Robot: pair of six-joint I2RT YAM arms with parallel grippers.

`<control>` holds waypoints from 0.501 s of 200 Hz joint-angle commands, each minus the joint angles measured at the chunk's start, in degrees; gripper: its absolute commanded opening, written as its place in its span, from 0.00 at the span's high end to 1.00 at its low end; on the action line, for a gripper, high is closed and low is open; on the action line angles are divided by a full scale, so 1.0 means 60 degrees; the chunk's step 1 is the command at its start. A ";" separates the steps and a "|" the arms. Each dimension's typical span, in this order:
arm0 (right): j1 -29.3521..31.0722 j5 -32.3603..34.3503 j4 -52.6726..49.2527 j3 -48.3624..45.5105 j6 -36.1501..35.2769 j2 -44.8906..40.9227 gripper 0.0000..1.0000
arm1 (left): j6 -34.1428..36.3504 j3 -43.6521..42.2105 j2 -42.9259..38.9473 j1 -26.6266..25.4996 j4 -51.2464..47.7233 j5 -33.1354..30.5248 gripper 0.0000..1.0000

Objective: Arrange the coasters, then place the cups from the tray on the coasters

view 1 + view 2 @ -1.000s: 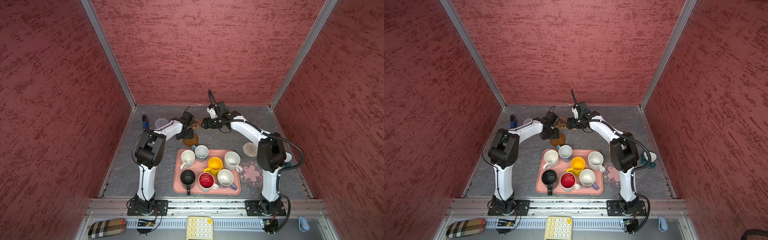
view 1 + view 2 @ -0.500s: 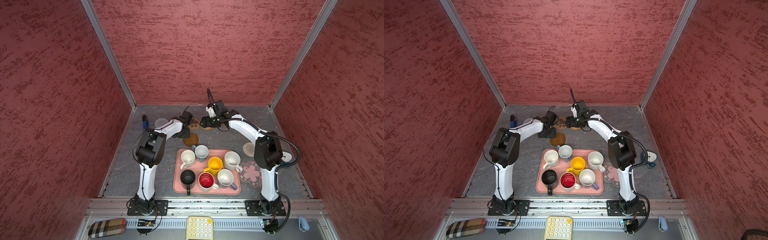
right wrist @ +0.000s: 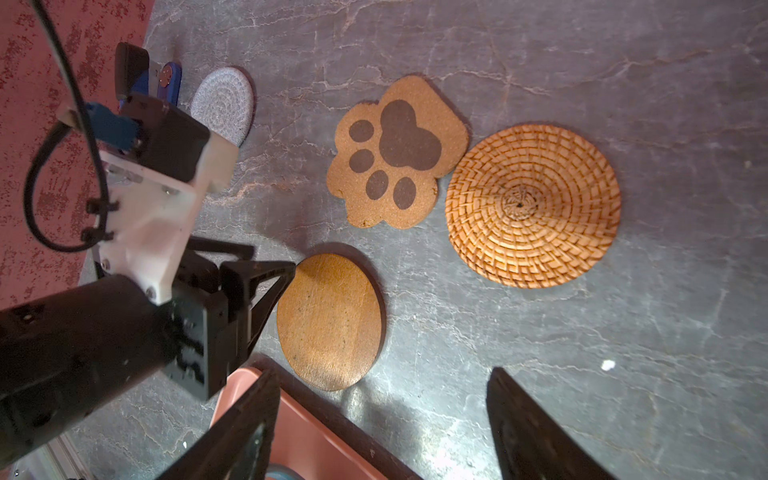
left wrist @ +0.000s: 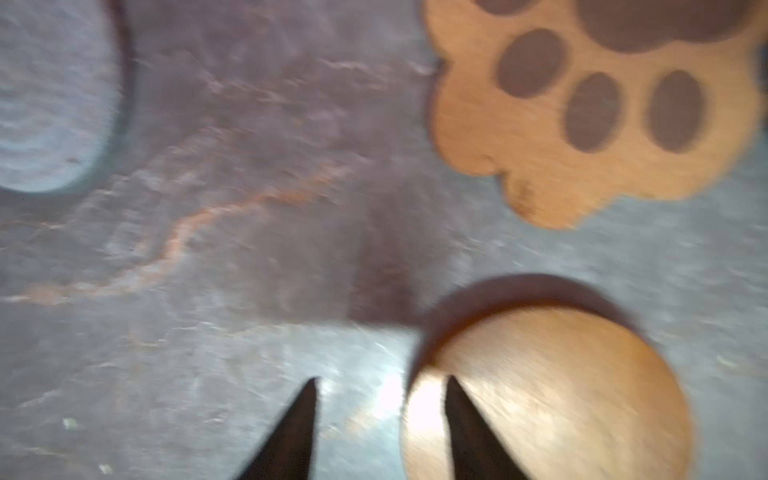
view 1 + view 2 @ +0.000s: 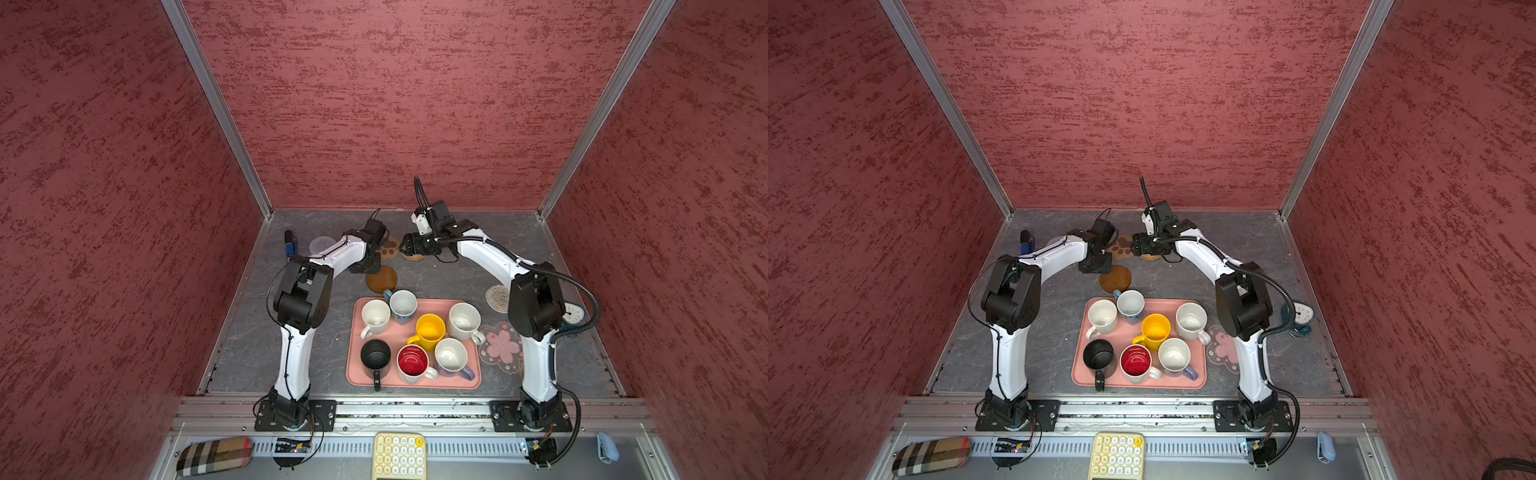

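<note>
Moving by the brown disc (image 3: 328, 322).
Left gripper (image 4: 379, 380) part-open astride its edge, just beyond tray's (image 5: 419, 384) far-left corner; right gripper (image 3: 382, 372) open, empty. Keep tips low, avoid paw mat (image 3: 399, 153).

The cell is enclosed on three sides by red textured wall panels (image 5: 374, 104), joined at the rear corners by slanted aluminium posts (image 5: 216, 108). The surface (image 5: 257, 340) is a dark grey slab with pale and rust-coloured veining. An aluminium rail (image 5: 415, 409) runs along its near edge, and light leaves bright glare patches on the slab.
</note>
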 commanded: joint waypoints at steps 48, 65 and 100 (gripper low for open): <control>0.0003 0.0083 0.0027 -0.0006 -0.0188 -0.0254 0.22 | 0.0190 0.1057 0.0337 -0.0294 -0.0624 0.1959 0.74; -0.0003 0.0076 0.0094 -0.0092 -0.0163 -0.0285 0.22 | 0.0125 0.1060 0.0581 -0.0376 -0.0645 0.2054 0.74; 0.0004 0.0009 0.0254 -0.0243 -0.0097 -0.0342 0.22 | 0.0012 0.0949 0.0927 -0.0392 -0.0554 0.2035 0.74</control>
